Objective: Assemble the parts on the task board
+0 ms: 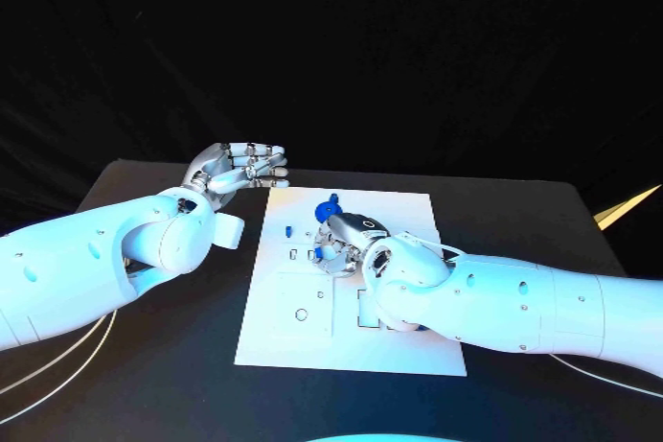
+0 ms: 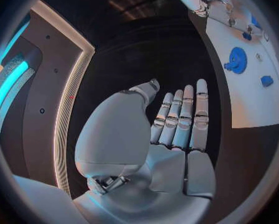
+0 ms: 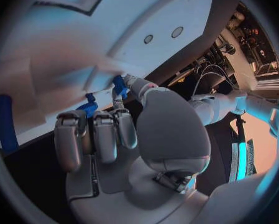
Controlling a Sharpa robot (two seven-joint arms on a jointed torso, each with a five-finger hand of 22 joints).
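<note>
Nearest, a small blue part (image 3: 119, 86) is pinched by the right hand (image 1: 338, 243) over the task board (image 1: 400, 341) — the left hand (image 1: 242, 169) is held apart, fingers extended, empty.

— What colours do we see on the counter (image 1: 166, 384)?
— We see it black, with the task board (image 1: 415, 346) white. The gear (image 2: 238, 60) is bright blue, like the smaller parts (image 2: 266, 80).
— And the hands?
— We see silver fingers (image 2: 188, 112) and white arms (image 1: 553, 313).
</note>
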